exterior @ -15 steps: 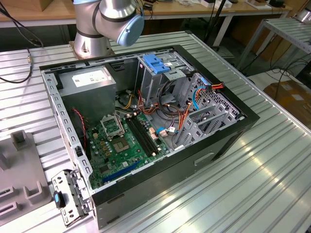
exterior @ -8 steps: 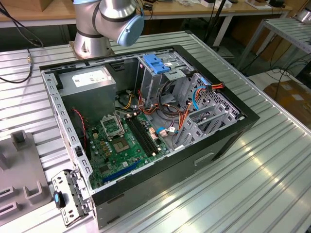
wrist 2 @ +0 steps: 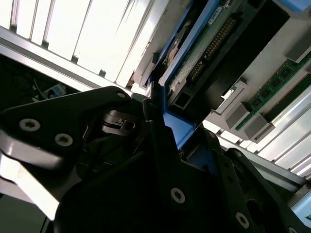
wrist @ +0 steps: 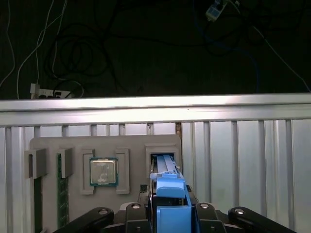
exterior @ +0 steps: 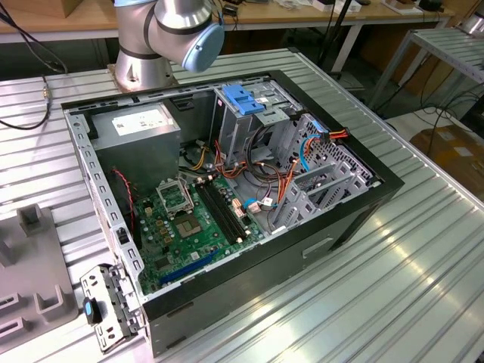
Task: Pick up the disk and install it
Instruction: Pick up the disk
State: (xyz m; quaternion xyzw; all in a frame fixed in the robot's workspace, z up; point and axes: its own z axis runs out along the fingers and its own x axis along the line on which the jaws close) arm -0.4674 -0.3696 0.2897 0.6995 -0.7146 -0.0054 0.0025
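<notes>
Disk (wrist: pixel 169 190) pinched by claw (wrist 2: pixel 165 124), at grey tray (wrist: pixel 131 145), ribbed aluminium table (wrist: pixel 243 155), dark cable-strewn floor (wrist: pixel 146 48)

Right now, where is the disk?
In the first wrist view the disk is clamped in the hand, over a slot in the grey parts tray, next to the processor chip.

Exterior view: high up, angled down on open computer case (exterior: pixel 325 246) and counter (exterior: pixel 423 257), mid distance. First wrist view looks past pincer (wrist: pixel 169 209) toward counter edge. Second wrist view very close, tilted. Both wrist views share pincer, blue-framed disk (wrist 2: pixel 181 130), ribbed counter
</notes>
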